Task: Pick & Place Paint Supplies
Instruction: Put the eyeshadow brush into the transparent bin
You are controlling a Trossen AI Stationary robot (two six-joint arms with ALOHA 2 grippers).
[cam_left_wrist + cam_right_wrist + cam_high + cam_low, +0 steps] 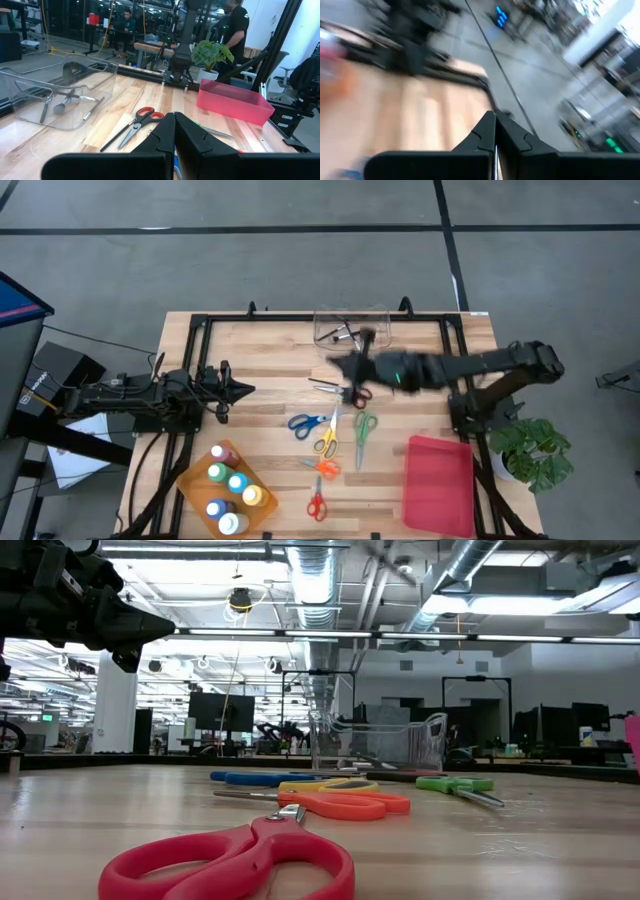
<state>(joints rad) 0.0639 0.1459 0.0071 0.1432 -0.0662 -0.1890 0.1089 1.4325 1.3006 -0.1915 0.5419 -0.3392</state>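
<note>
You are seeing the right gripper (340,363) reaching over the centre of the wooden table (270,370), fingers pressed together on a thin item, just below the clear plastic bin (351,326) at upper centre, which is holding thin dark brushes (340,333). The left gripper (243,389) is waiting at centre left, fingers also pinched together. 6 loose scissors are lying mid-table, including the red-handled pair (357,394) beside the right gripper. Paint bottles (232,487) are sitting in the orange tray (196,476) at lower left; a red bin (438,484) is resting at lower right.
</note>
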